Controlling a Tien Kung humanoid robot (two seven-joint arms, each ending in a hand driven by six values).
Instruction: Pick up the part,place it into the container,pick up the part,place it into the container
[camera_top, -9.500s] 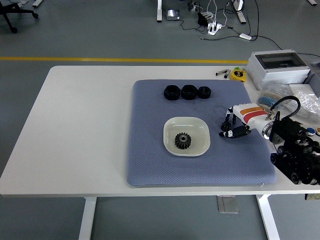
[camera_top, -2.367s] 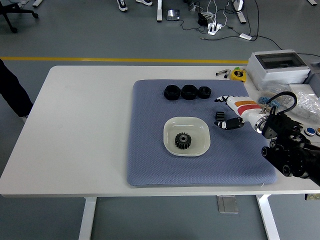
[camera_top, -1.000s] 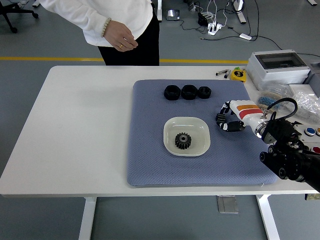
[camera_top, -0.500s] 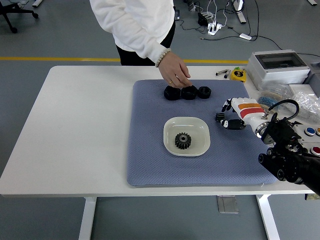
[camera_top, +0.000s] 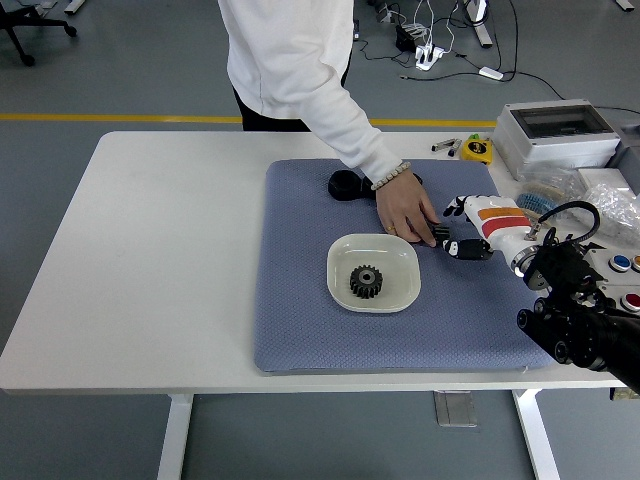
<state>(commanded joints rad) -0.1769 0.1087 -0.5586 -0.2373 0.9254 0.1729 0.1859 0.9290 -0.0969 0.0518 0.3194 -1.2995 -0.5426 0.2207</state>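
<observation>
A person's hand sets a part just beside the right hand, whose fingers hang relaxed and empty; it should close squarely on the part, then carry to the bowl

Robotics lab or workshop: grey floor carrying a yellow line, cables trailing, white desk holding an electrical enclosure.

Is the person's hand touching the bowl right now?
Cannot tell. In the head view the person's hand overlaps the bowl's far right rim, but from above it could be resting on it or held just over it.
</observation>
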